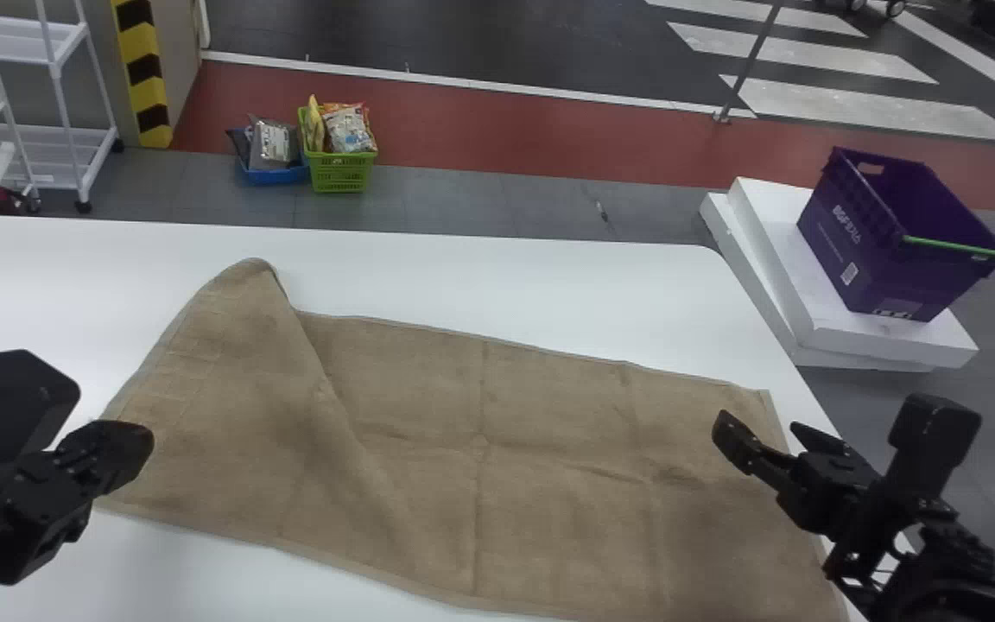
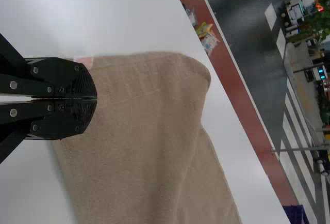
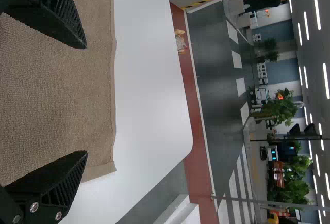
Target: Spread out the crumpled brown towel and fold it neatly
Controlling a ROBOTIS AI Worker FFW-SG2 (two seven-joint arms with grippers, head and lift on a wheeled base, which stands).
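We seem at spreading the towel (image 1: 549, 406): left hand (image 2: 96, 98) clenched, right hand (image 3: 86, 99) released. Next, we should open the diagonal fold (image 1: 290, 415).

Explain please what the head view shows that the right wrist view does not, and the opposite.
Head view, not right wrist view: purple plastic crate, white metal shelf rack, black left end effector.
Right wrist view, not head view: green leafy trees, long white ceiling lights.
Both: brown cloth towel, white flat table, black right end effector.
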